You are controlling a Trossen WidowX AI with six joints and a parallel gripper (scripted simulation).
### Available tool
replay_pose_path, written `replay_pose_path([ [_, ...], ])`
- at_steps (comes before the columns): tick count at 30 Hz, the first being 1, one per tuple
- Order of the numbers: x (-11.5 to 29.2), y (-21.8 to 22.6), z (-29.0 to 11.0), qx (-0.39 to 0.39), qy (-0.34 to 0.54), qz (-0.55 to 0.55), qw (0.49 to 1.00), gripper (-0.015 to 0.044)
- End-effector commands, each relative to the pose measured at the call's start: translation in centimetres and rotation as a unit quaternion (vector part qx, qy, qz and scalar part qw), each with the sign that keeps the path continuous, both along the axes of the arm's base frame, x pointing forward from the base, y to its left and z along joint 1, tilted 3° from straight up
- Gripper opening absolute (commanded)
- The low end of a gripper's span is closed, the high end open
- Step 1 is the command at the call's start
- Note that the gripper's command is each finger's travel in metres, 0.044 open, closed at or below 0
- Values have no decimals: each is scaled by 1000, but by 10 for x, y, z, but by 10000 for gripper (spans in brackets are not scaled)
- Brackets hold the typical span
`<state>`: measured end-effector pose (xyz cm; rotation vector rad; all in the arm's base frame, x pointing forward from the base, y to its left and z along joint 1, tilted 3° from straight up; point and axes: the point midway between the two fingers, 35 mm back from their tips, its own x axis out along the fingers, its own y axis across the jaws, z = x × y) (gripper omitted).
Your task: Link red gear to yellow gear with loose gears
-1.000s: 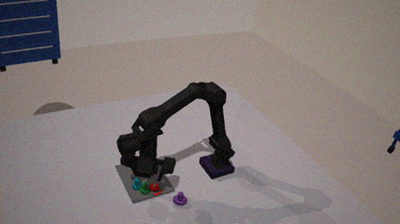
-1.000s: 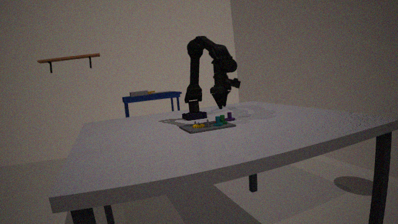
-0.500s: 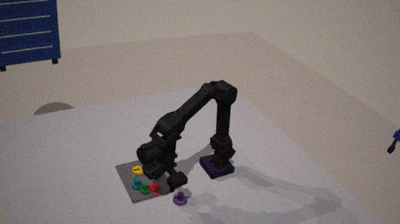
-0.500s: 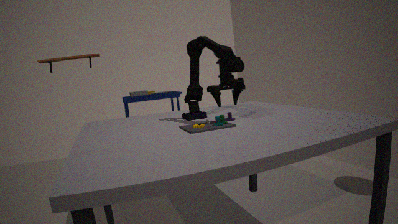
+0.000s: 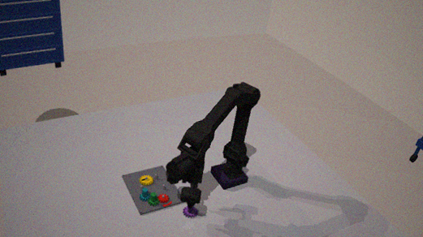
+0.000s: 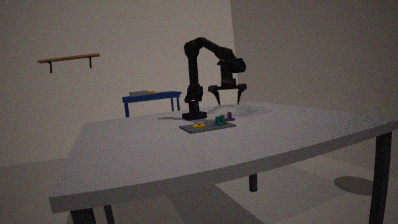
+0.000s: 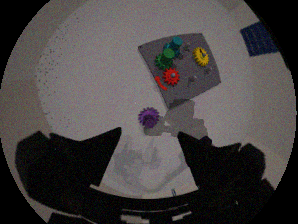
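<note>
The yellow gear (image 5: 146, 180) (image 6: 198, 126) (image 7: 201, 56) with its black stripe and the red gear (image 5: 164, 198) (image 7: 171, 76) sit on the grey board (image 5: 135, 190) (image 7: 152, 49). A green gear (image 5: 153, 200) (image 6: 222, 119) (image 7: 168, 54) stands on the board beside the red one, and a teal gear (image 5: 144, 194) (image 6: 217, 121) (image 7: 177, 44) stands beside the green; exact tooth contact is too small to tell. A purple gear (image 5: 190, 211) (image 6: 229, 117) (image 7: 149, 117) stands on the table off the board. My gripper (image 6: 229, 104) (image 7: 150, 132) is wide open and empty, above the purple gear's area.
Bare pegs show on the board, one (image 7: 192, 79) near the red gear and one (image 7: 209, 70) near the yellow gear. The red arrow (image 5: 167, 204) (image 7: 160, 84) lies beside the red gear. The arm's base (image 5: 229, 175) (image 6: 194, 116) stands beyond the board.
</note>
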<state>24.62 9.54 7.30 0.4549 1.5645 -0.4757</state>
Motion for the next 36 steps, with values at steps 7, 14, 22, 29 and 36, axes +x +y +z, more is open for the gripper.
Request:
replay_pose_path([
  [7, -3, 1, -12, 3, -2, -24, 1000, 440],
  [14, -3, 1, -25, 3, -2, -24, 1000, 440],
  [22, -4, 1, -38, 3, -2, -24, 1000, 440],
  [29, -5, 1, -49, 3, -2, -24, 1000, 440],
  [36, -5, 1, -50, 3, -2, -24, 1000, 387],
])
